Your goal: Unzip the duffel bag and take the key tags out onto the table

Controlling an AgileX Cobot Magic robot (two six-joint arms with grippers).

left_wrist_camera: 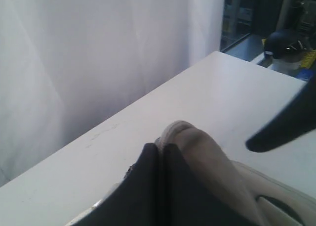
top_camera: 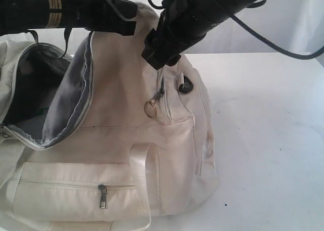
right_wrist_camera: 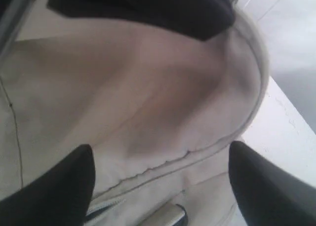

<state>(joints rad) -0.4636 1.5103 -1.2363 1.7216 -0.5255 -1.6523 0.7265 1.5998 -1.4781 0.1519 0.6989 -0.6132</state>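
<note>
The cream duffel bag (top_camera: 126,135) lies on the white table (top_camera: 263,140). Its main zip gapes at the left, where grey lining (top_camera: 76,99) and a dark inside show. My left gripper (left_wrist_camera: 160,154) is shut on a raised fold of the bag's fabric (left_wrist_camera: 197,142) and holds the top edge up; in the exterior view it sits at the bag's top (top_camera: 126,19). Over the bag's end panel my right gripper (right_wrist_camera: 162,149) is open, above a small zip with a ring pull (top_camera: 151,108), and is seen from outside too (top_camera: 157,56). The key tags are out of sight.
A zipped side pocket with a dark metal pull (top_camera: 103,196) faces front, under a webbing handle (top_camera: 144,165). A black oval fitting (top_camera: 186,85) sits on the end panel. White curtain (left_wrist_camera: 74,63) backs the table. Bare tabletop stretches right of the bag.
</note>
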